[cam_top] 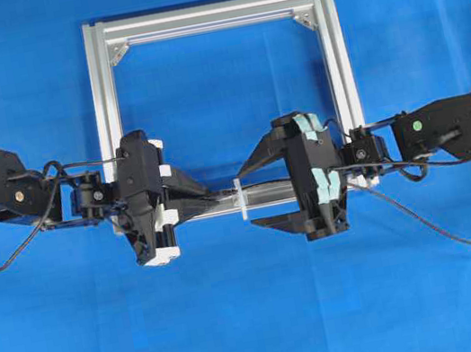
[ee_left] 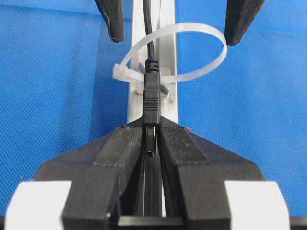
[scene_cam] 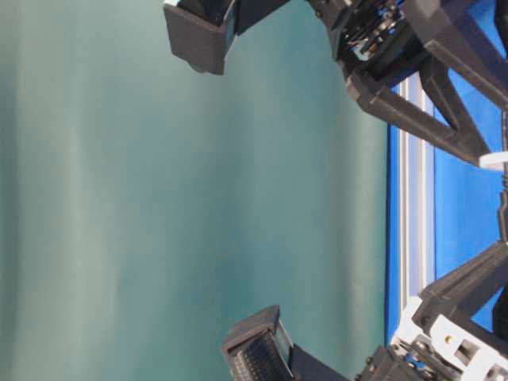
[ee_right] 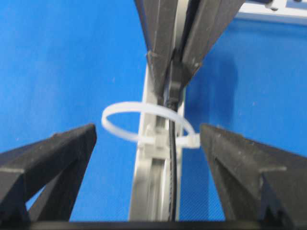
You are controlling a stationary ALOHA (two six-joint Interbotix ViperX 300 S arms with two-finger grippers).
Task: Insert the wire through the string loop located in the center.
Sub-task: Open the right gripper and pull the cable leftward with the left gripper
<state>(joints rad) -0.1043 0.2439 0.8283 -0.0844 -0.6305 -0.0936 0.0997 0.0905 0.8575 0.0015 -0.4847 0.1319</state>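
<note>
- Because the wire [ee_left: 151,91] has to run through the ring, its dark plug is sitting right in the opening of the string loop [ee_left: 178,53] in the left wrist view, with the thin cable running on toward twelve o'clock past the far side of the band; it is already lying threaded through, as far as these views show.
- The string loop is standing up on the lower rail of the aluminium frame [cam_top: 105,99], near the middle of that rail, so that its opening is facing along the rail and both arms can line up with it from either end.
- The left gripper [ee_left: 152,132] is pressing its jaws together on the plug body from the six o'clock side of the loop, which is keeping the plug stiff and pointed at the opening; I judge this grip is what is steering the flexible cable.
- The right gripper [ee_right: 148,139] is standing with its fingers [ee_right: 57,158] spread wide, one at nine o'clock and one at three o'clock of the loop, one touching the band but neither touching the cable; it is holding nothing.
- That wide stance is probably leaving the cable free on the far side of the ring, either just let go or waiting for a fresh pinch; which one, these views cannot settle.
- The blue cloth [cam_top: 260,317] is lying under everything, giving the white band and black cable a clear contrast.
</note>
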